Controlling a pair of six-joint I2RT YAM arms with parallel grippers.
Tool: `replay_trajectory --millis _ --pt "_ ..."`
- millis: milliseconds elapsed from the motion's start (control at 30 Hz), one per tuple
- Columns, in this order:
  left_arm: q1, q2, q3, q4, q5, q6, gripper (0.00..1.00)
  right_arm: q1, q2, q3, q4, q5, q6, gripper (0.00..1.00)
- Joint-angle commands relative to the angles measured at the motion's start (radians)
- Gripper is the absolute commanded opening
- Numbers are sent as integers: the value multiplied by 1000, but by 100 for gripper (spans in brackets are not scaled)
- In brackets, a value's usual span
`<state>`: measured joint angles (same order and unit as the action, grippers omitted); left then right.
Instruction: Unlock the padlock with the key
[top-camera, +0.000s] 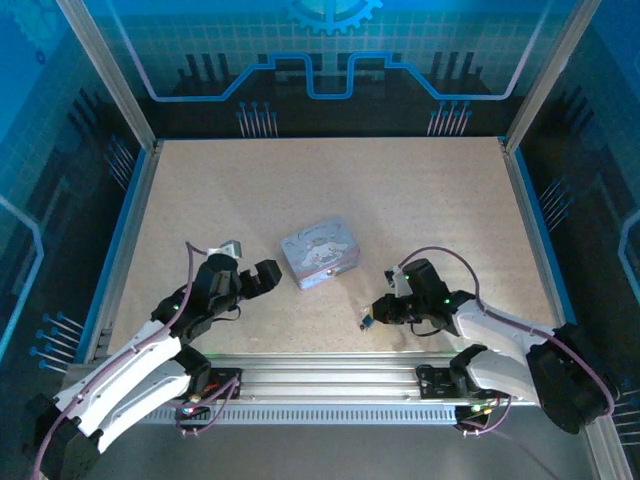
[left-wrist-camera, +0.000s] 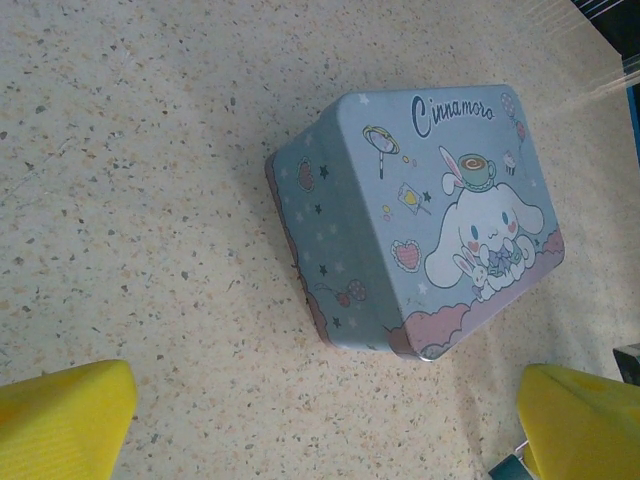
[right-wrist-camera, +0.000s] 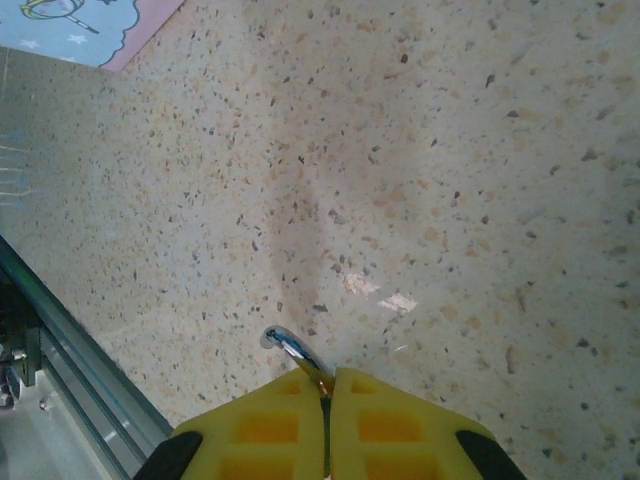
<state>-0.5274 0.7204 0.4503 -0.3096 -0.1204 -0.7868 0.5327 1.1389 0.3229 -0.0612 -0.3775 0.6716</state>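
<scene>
Lab test cell: aluminium-framed enclosure (top-camera: 110, 70), speckled tabletop (top-camera: 330, 190).

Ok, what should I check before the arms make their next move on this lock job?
1. Right gripper nearly shut on the thin metal piece: ok.
2. That piece is the key: cannot tell, too small.
3. Padlock position and keyhole facing: cannot tell.
4. Left gripper open, ready to grasp: ok.
5. Tin apart from both grippers: ok.
</scene>
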Motion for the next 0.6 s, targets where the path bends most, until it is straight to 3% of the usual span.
replay_trajectory --millis 0,433,567 --pt "3 5 3 -8 -25 -8 99 -15 36 25 21 -7 -20 10" --pt "5 11 13 -13 -26 -5 99 -14 65 30 29 14 -21 15" --pt "5 11 17 -17 -24 -6 99 -15 55 32 22 22 -21 21"
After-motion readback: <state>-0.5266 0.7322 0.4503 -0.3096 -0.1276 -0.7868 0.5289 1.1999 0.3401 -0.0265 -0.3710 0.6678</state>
